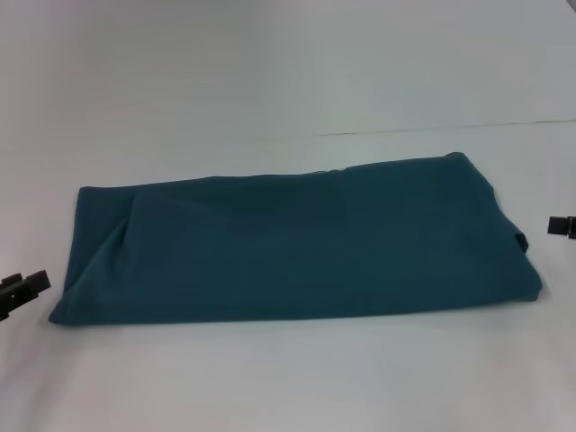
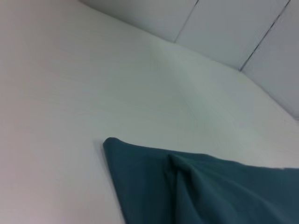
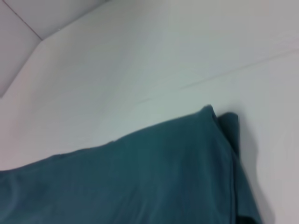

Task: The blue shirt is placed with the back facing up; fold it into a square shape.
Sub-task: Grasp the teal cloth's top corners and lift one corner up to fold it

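lies across the middle of the white table [image 1: 288, 378], the blue shirt [image 1: 297, 243], already folded into a long band running from 9 to 3 o'clock, plain side up, no lettering showing; still an oblong, so probably needs one more fold end over end to make the square. risks from here: layers at the 3 o'clock end look stacked and slightly offset, with a small lip peeking out in the right wrist view, so a pinch catching only the top ply would likely peel the earlier fold open; a crease bunched near the 9 o'clock end could drag and skew the edge; uneven lifting by the two arms might leave a crooked shape. waits just off the cloth at 9 o'clock, the left gripper [image 1: 22, 290], clear of the fabric; sits at 3 o'clock, cut by the frame edge, the right gripper [image 1: 562, 226]; cannot tell whether either pair of fingers is apart or together. hidden: sleeves, collar and all tucked layers.
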`<state>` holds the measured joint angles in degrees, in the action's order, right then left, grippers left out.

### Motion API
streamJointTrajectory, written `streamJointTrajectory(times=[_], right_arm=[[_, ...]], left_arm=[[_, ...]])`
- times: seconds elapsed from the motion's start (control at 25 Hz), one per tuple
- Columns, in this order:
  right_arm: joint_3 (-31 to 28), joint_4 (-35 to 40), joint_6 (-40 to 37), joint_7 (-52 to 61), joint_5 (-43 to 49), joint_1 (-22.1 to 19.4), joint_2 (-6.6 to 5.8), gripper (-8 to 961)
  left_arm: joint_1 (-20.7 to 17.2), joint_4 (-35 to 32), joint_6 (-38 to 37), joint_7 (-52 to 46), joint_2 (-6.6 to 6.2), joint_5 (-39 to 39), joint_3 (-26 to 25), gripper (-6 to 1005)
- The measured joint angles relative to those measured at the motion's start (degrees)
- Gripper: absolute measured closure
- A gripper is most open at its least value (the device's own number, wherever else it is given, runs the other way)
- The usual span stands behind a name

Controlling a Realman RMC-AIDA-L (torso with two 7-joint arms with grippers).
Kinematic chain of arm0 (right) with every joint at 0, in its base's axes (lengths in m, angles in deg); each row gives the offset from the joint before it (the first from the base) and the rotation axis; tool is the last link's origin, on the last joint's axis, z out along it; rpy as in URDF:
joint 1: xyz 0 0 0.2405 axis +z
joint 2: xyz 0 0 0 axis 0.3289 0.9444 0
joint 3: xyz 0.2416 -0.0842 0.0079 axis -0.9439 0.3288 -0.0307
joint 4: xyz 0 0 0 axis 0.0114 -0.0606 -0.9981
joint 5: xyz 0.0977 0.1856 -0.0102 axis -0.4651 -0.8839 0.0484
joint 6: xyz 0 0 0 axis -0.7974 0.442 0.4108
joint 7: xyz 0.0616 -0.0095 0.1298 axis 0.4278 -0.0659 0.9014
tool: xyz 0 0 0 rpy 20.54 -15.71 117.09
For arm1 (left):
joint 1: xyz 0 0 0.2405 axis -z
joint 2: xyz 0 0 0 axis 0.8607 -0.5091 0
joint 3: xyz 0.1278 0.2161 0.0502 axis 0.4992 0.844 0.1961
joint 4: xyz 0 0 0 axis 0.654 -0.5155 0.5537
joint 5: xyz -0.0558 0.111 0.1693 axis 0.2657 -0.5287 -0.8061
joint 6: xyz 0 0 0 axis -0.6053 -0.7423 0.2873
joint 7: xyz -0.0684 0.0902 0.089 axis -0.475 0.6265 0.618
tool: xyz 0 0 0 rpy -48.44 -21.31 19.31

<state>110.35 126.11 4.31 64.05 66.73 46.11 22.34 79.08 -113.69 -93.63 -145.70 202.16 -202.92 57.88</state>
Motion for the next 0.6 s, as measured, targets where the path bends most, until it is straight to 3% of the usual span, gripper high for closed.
streamJointTrajectory(times=[0.12,0.32,0.6], right_arm=[[-0.1,0.4,-0.9,-0.4,-1.8,0.3,-0.43,564],[0.2,0.5,-4.2,-1.8,-6.5,1.0,-0.80,330],[0.6,-0.2,-5.6,-1.8,-7.0,2.8,-0.59,163]], left_arm=[[0.0,-0.1,-2.2,-1.8,-0.26,-0.2,-0.5,574],[-0.1,-0.2,-4.0,-6.4,-0.59,-0.7,-0.4,447],[-0.3,-0.3,-5.3,-12.4,-0.78,-4.5,-0.7,416]])
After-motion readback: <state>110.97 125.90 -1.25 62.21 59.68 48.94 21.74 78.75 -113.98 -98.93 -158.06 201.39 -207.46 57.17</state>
